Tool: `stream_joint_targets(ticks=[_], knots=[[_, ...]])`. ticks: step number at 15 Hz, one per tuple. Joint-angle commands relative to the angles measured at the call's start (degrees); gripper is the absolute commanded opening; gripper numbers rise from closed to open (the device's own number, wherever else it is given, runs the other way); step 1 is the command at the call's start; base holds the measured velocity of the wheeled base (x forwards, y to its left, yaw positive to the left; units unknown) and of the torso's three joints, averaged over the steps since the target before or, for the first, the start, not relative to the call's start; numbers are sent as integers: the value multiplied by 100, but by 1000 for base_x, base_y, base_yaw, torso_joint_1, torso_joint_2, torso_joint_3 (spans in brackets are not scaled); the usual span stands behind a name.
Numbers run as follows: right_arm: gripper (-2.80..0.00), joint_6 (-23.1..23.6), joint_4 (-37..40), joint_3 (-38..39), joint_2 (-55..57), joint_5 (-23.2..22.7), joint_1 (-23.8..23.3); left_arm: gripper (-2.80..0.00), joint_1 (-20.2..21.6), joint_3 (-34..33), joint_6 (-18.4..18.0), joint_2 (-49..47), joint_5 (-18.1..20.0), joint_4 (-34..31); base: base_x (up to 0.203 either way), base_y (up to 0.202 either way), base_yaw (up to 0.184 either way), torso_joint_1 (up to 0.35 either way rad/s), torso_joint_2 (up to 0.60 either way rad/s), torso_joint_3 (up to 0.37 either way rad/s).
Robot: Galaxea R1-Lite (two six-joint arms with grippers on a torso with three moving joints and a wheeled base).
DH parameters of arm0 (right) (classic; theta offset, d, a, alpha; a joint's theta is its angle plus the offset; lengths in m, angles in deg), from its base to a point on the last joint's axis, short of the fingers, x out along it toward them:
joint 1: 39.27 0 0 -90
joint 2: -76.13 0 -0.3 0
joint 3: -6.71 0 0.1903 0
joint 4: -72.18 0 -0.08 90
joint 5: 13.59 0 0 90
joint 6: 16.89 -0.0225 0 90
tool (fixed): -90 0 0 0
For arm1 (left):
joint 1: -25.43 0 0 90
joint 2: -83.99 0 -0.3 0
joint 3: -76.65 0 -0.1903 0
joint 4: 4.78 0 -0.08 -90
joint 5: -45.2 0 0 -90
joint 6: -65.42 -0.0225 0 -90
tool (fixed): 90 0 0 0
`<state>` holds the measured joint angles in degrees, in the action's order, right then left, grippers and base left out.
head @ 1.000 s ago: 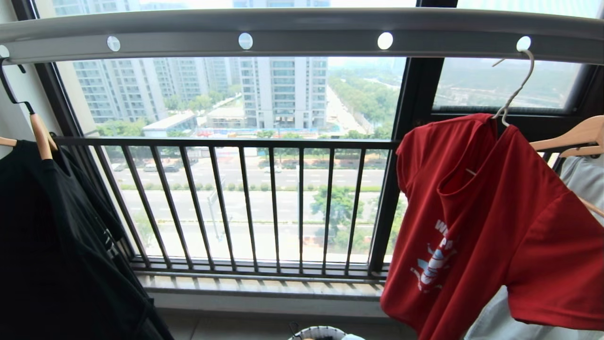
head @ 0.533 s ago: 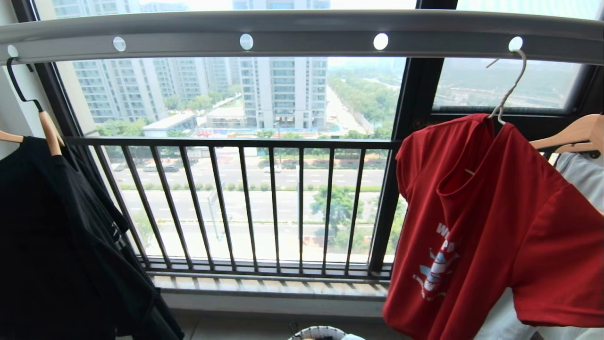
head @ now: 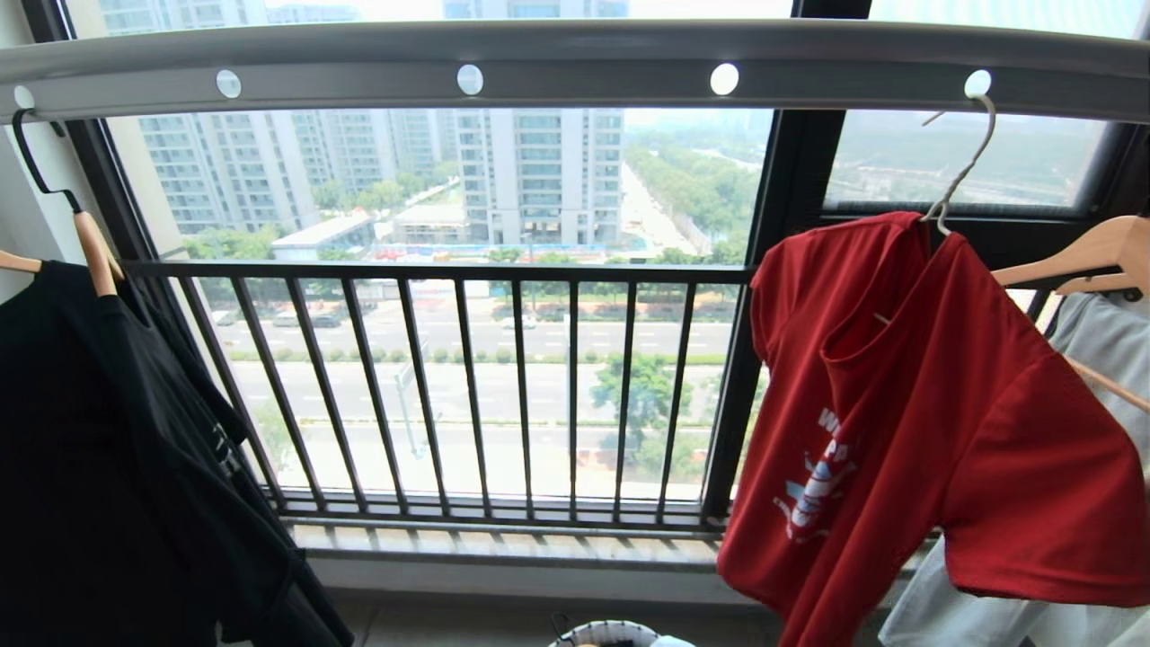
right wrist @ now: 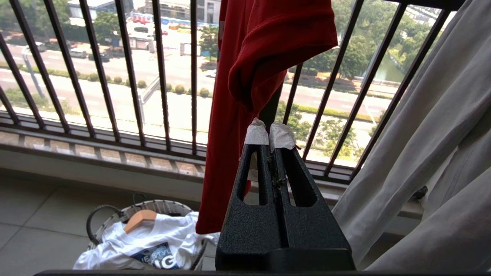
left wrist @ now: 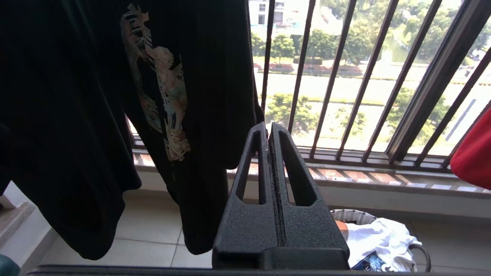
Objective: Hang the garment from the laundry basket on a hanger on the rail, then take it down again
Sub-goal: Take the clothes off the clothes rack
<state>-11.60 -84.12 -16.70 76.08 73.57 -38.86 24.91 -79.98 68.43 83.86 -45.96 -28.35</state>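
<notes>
Below the rail (head: 575, 54), hooked in one of its holes, the hanger (head: 966, 166) carries the garment (head: 934, 422) — light, limp cloth, best taken by the stiff wire hook — while left gripper (left wrist: 268, 132) and right gripper (right wrist: 269, 134) sit empty, jaws together.

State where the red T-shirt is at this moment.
In the head view the red T-shirt hangs on the wire hanger from the rail at the right, beside a wooden hanger.
</notes>
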Motion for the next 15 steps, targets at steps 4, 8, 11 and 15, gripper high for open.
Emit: stream_joint_targets(ticks=[4,8,11,15], knots=[[-280,7,2,5,12,-6,2,-280,0,0,15,5,-7,3,0,0,0,0,0,0],[-280,7,2,5,13,-6,2,-280,0,-1,15,5,-7,3,0,0,0,0,0,0],[-280,7,5,5,8,-6,2,-280,0,0,15,5,-7,3,0,0,0,0,0,0],[-280,7,11,5,13,-6,2,-280,0,0,15,5,-7,3,0,0,0,0,0,0]])
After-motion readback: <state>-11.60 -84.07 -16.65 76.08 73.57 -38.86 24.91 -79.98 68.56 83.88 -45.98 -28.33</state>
